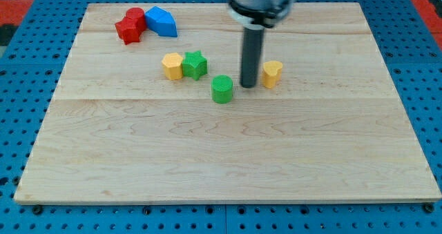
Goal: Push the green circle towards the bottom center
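Right now my tip [248, 86] sits on the worktop [228, 165] with no hand to clench, touching nothing. Just off it toward the left edge and slightly nearer the bottom edge lies the green circle [222, 89], a round block with no long axis. To drive it to bottom centre, I judge the tip must first get behind it, on the top-edge side. A yellow block [272, 74] sits beside the tip toward the right edge. Green star [195, 65] and another yellow block [173, 65] crowd that approach; red blocks [130, 24] and two blue blocks [161, 21] stay near the top-left corner.
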Robot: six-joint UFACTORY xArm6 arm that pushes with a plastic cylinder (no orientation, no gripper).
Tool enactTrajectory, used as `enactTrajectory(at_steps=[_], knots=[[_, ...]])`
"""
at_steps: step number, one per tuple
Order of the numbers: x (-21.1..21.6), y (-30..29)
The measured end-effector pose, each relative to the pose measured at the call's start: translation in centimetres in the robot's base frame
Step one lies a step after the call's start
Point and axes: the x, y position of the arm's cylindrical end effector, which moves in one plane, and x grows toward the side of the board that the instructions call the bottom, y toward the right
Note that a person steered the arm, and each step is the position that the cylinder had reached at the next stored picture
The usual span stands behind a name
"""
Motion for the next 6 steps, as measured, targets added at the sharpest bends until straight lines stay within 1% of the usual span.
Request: enactTrajectory(at_steps=[1,2,3,4,5,6], knots=[[5.3,-6.0],[11.8,-11.0],[6.5,-12.4],[10.5,-17.3],[14.2,-17.2],[16.4,-11.9]])
